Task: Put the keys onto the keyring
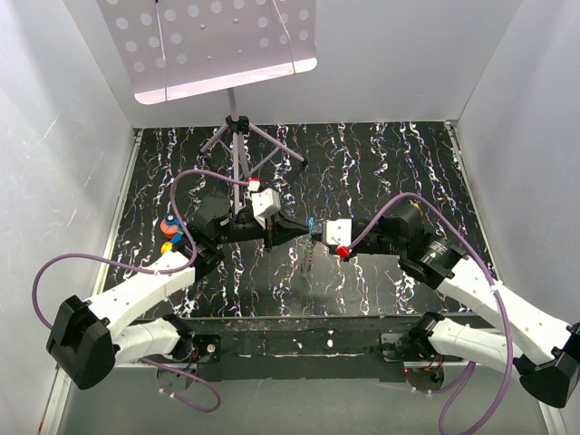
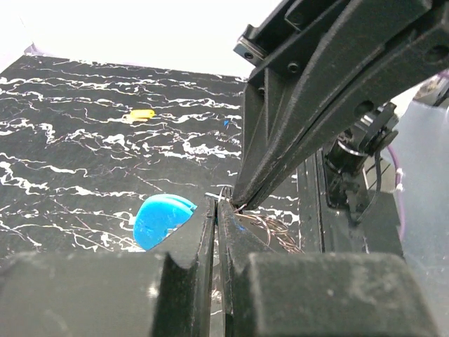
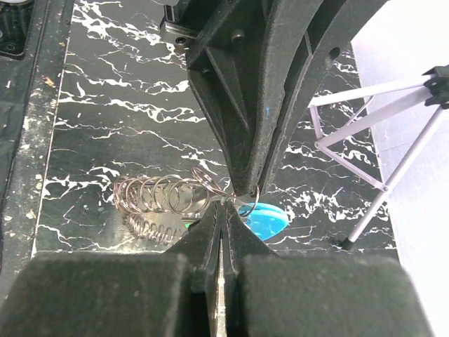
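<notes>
Where they meet mid-frame, our left gripper (image 2: 216,205) and right gripper (image 3: 223,209) both pinch tight on the keyring (image 3: 163,196).

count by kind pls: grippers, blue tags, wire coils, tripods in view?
grippers: 2 (left gripper, right gripper)
blue tag: 1
wire coil: 1
tripod: 1
total: 5

Left pincer (image 1: 302,227) and right pincer (image 1: 316,232), each clamped tight, meet tip to tip, both stretched inward from the near edge of the desk (image 1: 381,163).
</notes>
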You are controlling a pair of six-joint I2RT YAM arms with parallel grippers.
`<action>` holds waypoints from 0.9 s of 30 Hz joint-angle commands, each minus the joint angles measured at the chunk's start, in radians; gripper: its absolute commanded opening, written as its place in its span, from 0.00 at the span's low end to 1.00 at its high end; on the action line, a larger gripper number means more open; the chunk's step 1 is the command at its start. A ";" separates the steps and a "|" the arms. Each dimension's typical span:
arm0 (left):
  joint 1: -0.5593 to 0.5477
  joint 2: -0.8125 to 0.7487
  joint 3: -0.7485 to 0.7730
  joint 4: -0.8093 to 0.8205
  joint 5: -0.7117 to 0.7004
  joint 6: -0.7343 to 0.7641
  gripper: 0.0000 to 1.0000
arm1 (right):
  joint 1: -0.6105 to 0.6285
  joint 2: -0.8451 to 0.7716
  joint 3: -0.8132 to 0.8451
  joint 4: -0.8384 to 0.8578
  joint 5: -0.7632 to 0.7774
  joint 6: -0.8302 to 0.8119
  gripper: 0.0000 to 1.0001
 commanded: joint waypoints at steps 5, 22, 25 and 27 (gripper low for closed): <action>-0.002 -0.011 -0.072 0.341 -0.157 -0.275 0.00 | 0.014 -0.034 -0.040 0.058 0.003 -0.003 0.01; -0.004 -0.040 -0.190 0.693 0.014 -0.182 0.00 | -0.210 -0.143 0.030 0.059 -0.331 0.386 0.63; -0.005 -0.038 -0.162 0.696 0.097 -0.197 0.00 | -0.222 -0.111 0.038 0.147 -0.362 0.515 0.63; -0.005 -0.038 -0.146 0.684 0.125 -0.203 0.00 | -0.222 -0.100 0.036 0.187 -0.385 0.561 0.60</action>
